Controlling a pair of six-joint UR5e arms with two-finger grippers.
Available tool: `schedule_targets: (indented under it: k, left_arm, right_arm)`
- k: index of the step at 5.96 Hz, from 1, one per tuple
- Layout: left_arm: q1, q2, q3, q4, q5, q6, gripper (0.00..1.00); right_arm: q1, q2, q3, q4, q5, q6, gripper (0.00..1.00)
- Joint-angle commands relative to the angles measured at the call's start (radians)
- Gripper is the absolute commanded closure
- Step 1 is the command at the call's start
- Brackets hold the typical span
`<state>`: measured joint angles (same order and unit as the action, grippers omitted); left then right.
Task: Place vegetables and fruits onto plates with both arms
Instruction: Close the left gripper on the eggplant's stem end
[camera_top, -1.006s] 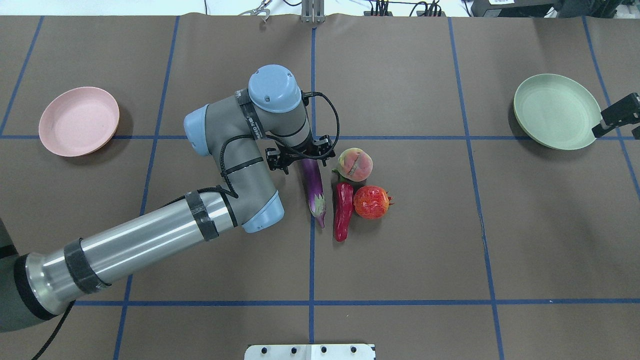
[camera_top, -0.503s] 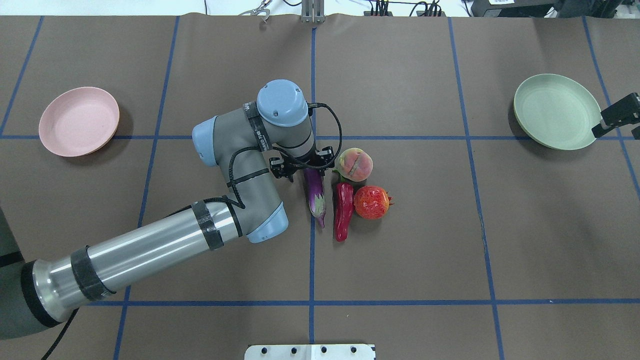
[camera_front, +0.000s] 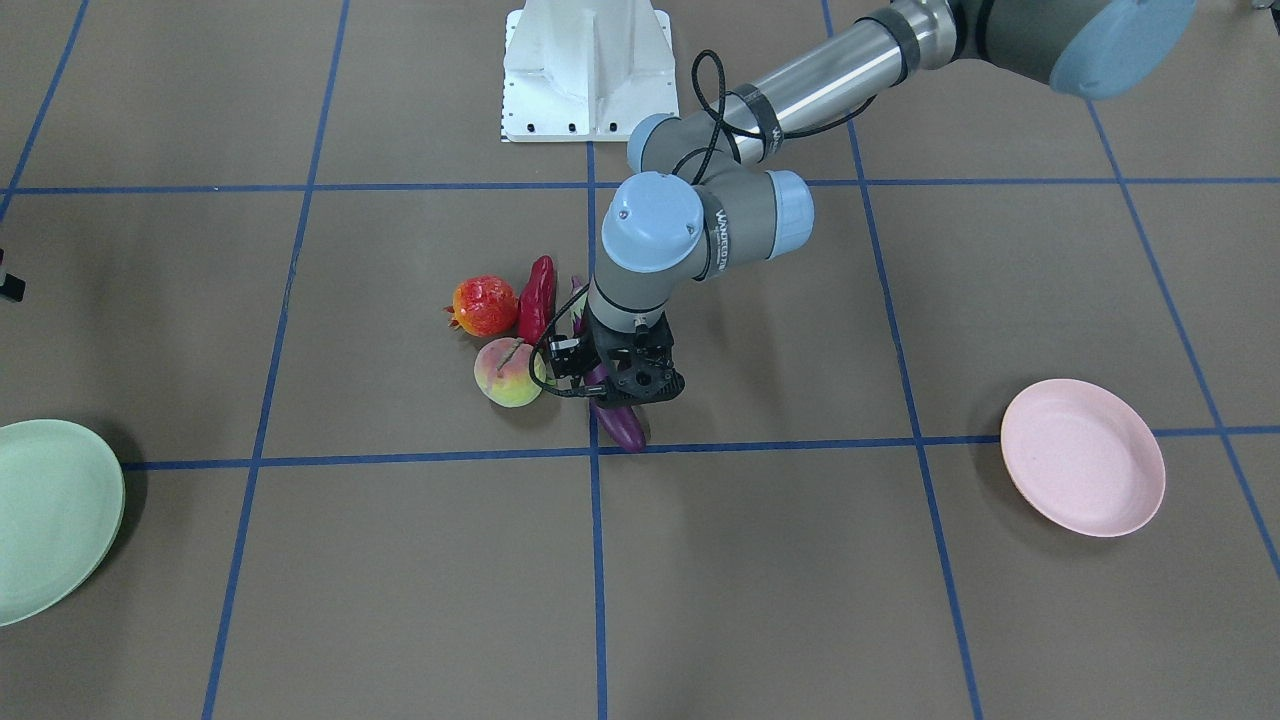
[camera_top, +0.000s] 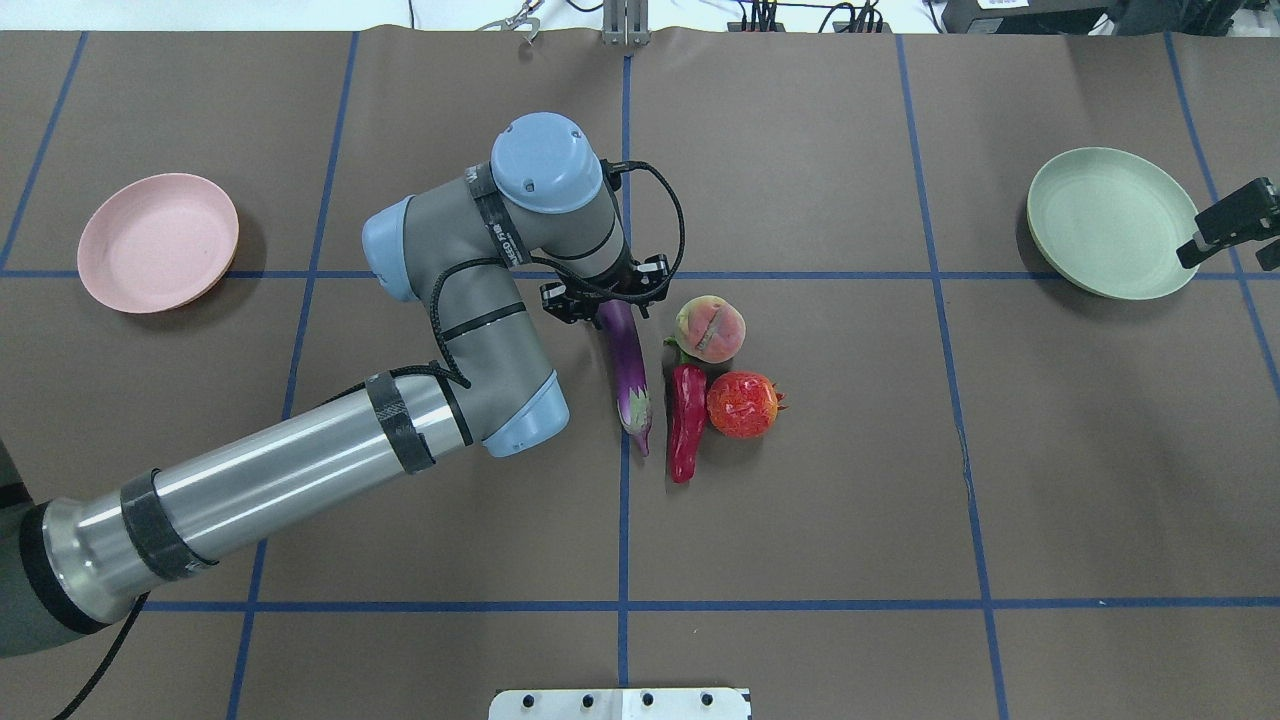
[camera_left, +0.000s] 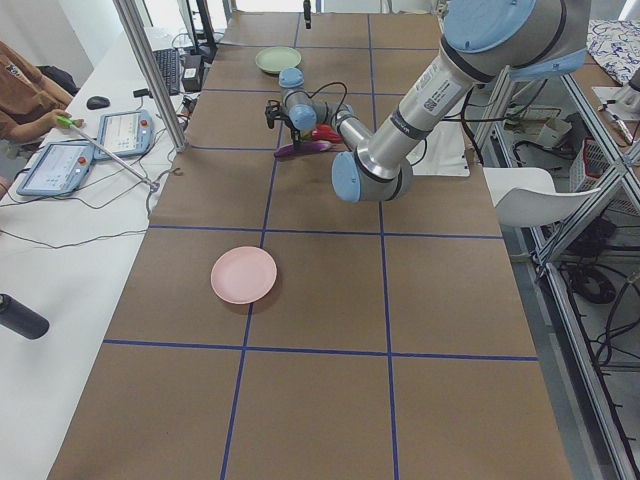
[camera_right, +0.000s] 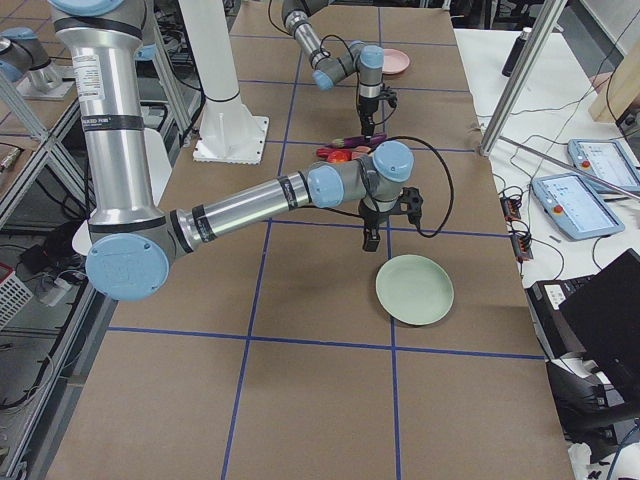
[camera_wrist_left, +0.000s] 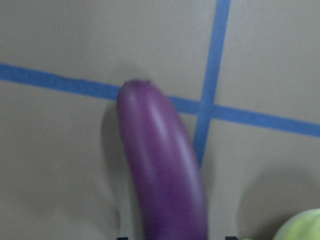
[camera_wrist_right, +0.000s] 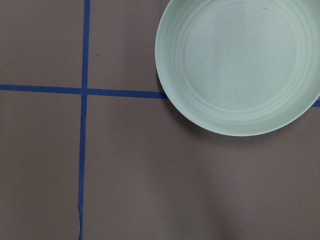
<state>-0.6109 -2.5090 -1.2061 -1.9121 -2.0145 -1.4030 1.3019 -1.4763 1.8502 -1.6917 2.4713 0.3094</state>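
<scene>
Eggplant (camera_top: 628, 360) lies under left claw (camera_top: 608, 300) (spread astride it); right claw (camera_top: 1200, 250), beside green plate (camera_top: 1100, 220): open, empty.

Site: robotics lab. Evidence: my bench's brown mat (camera_top: 1100, 450) gridded in blue tape (camera_top: 800, 605); aluminium framing (camera_left: 155, 85); teach pendants (camera_left: 124, 131) on the side desk (camera_left: 60, 290); my white pedestal (camera_front: 588, 70); loose cables (camera_left: 70, 240).

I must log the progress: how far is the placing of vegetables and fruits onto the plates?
Done: nothing yet; the pink plate and the green plate are both empty. In hand: the left gripper sits over the blunt end of the eggplant; whether it grips is unclear. Left: eggplant, chili, peach and pomegranate all lie on the table; the right gripper hangs by the green plate.
</scene>
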Motion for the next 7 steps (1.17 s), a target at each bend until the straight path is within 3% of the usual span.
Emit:
schedule_targets:
  k: [1, 2, 3, 4, 7]
  left_arm:
    - [-0.003, 0.007, -0.009, 0.005, 0.002, -0.027, 1.00]
    - [-0.001, 0.028, -0.012, 0.004, 0.006, -0.022, 1.00]
    - [-0.001, 0.024, -0.009, 0.005, 0.007, -0.024, 0.46]
    - [-0.001, 0.021, -0.007, 0.008, 0.008, -0.025, 0.10]
    - [-0.010, 0.012, -0.007, 0.011, 0.008, -0.028, 0.08]
  right_arm:
    - [-0.004, 0.004, -0.008, 0.000, 0.000, -0.001, 0.00]
    - [-0.006, 0.002, -0.009, 0.000, 0.000, -0.001, 0.00]
    - [-0.009, 0.002, -0.012, 0.000, 0.000, 0.000, 0.00]
    - [-0.010, 0.002, -0.014, 0.000, 0.000, 0.000, 0.00]
    - [-0.015, -0.001, -0.014, -0.002, 0.000, -0.001, 0.00]
